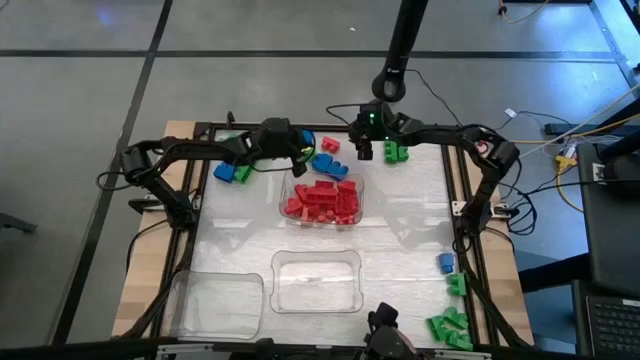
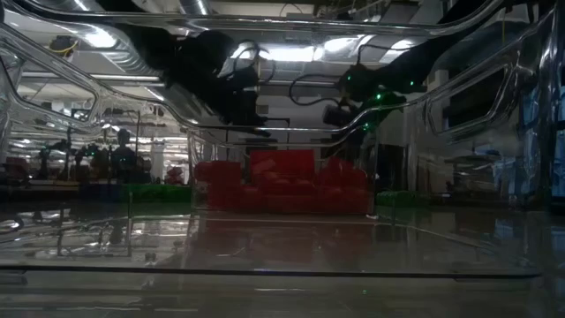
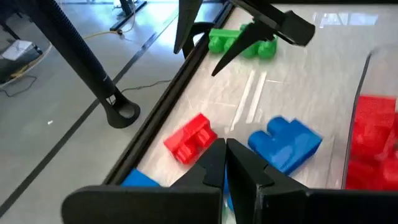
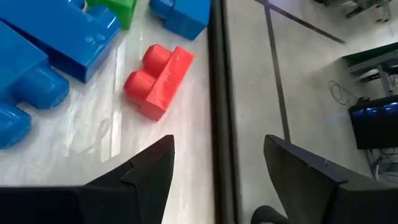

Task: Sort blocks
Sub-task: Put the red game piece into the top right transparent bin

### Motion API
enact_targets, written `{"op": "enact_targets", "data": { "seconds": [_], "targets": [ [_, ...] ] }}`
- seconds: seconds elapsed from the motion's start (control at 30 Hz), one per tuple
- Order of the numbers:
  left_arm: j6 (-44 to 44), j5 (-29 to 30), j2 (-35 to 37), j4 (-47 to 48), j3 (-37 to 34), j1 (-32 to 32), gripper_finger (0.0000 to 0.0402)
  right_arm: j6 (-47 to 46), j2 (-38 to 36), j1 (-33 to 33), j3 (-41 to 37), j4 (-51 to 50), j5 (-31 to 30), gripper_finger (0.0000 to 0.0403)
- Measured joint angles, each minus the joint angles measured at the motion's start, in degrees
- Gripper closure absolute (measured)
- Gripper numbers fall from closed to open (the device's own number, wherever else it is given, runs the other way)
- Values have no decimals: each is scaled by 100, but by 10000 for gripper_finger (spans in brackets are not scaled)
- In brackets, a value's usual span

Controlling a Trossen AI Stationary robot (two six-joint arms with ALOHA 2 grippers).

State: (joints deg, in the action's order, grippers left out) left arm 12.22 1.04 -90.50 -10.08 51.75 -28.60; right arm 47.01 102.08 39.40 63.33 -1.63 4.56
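Near the table's far edge lie a red block (image 1: 330, 146), a blue block (image 1: 326, 163) and a green block (image 1: 396, 152). A clear tray (image 1: 290, 205) in the middle holds several red blocks (image 1: 322, 198). My left gripper (image 3: 225, 155) hovers shut just left of the red block (image 3: 189, 138) and the blue block (image 3: 285, 143), with nothing between its fingers. My right gripper (image 4: 217, 162) hangs open above the far edge, between the red block (image 4: 158, 81) and the green block (image 3: 242, 40), with nothing between its fingers.
Blue and green blocks (image 1: 232, 172) lie at the far left. Two clear trays (image 1: 316, 280) (image 1: 215, 300) stand by the near edge with nothing in them. More blue and green blocks (image 1: 452, 285) lie along the right edge. A dark frame rail (image 4: 217, 93) runs along the far edge.
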Motion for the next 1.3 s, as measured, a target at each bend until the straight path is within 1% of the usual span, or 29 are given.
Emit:
{"op": "enact_targets", "data": {
  "seconds": [0.1, 0.27, 0.4, 0.53, 0.73, 0.8, 0.9, 1.03, 1.2, 1.3],
  "targets": [
    [-106, -2, -128, 888, 691, -43, 400, 2, -124, 0, -40, 20, 2, 155],
    [-190, 0, -777, 2348, 1953, -326, 401, 8, -144, 41, -156, 124, 28, 155],
    [-458, 4, -1477, 3139, 2928, -592, 401, -2, -144, 153, -268, 153, 79, 155],
    [-703, 10, -2239, 3758, 3697, -683, 401, -3, -144, 351, -415, 175, 161, 155],
    [-947, -8, -3273, 4506, 4651, -649, 400, -1, -144, 707, -641, 321, 718, 155],
    [-1045, -2, -3483, 4649, 4856, -651, 400, -5, -144, 803, -748, 445, 895, 155],
    [-1099, 112, -3574, 4650, 5036, -634, 400, -7, -144, 883, -839, 540, 1100, 155],
    [-1178, 130, -3578, 4655, 5038, -632, 400, -1, -144, 903, -925, 657, 1161, 155],
    [-1026, 149, -3699, 4563, 5038, -632, 401, -1, -144, 901, -990, 844, 1245, 155],
    [-852, 417, -3876, 4520, 5152, -590, 401, -1, -144, 901, -990, 863, 1311, 155]
  ]
}}
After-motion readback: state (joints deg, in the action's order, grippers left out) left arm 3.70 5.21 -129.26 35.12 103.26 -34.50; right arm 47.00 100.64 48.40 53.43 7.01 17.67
